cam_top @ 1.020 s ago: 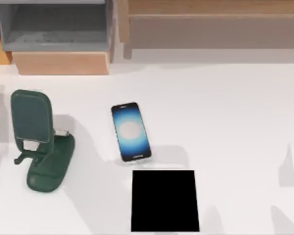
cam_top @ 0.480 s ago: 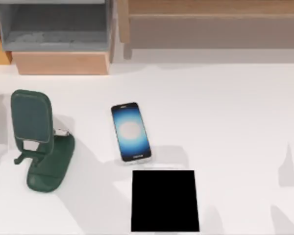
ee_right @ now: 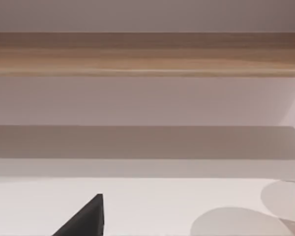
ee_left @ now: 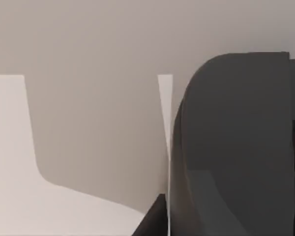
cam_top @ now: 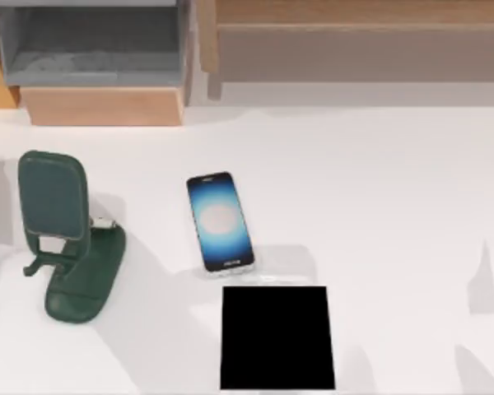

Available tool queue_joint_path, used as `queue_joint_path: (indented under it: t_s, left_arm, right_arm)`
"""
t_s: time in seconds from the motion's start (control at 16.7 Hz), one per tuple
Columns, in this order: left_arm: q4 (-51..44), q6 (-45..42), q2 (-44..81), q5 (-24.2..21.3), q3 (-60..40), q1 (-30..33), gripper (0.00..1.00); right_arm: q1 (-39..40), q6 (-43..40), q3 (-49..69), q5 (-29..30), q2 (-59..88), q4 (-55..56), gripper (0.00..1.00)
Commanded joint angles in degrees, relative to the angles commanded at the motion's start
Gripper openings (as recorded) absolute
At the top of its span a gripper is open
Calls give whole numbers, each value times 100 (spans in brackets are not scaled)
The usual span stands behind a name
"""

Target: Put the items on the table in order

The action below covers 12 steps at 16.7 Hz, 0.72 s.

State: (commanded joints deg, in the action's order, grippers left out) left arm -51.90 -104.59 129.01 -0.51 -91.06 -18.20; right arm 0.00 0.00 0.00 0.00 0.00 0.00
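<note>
Here the phone (cam_top: pixel 220 221) lies flat on the white table (cam_top: pixel 395 189), screen up and glowing, near the middle and slightly left. Just below its lower end sits a black square pad (cam_top: pixel 277 337), close but apart from it. A dark green phone stand (cam_top: pixel 66 234) stands well to the left (its back plate upright). A wood and grey shelf unit (cam_top: pixel 99 62) runs along the far edge. Neither gripper's state can be told.

Wood-and-grey shelf unit (cam_top: pixel 99 70) behind
</note>
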Motion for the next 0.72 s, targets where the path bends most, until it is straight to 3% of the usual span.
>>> queue_joint_path:
  t_s: [0.24, 0.72]
  left_arm:
    - [0, 0, 0, 0, 0, 0, 2]
    - [0, 0, 0, 0, 0, 0, 0]
  right_arm:
    - [0, 0, 0, 0, 0, 0, 100]
    - [0, 0, 0, 0, 0, 0, 100]
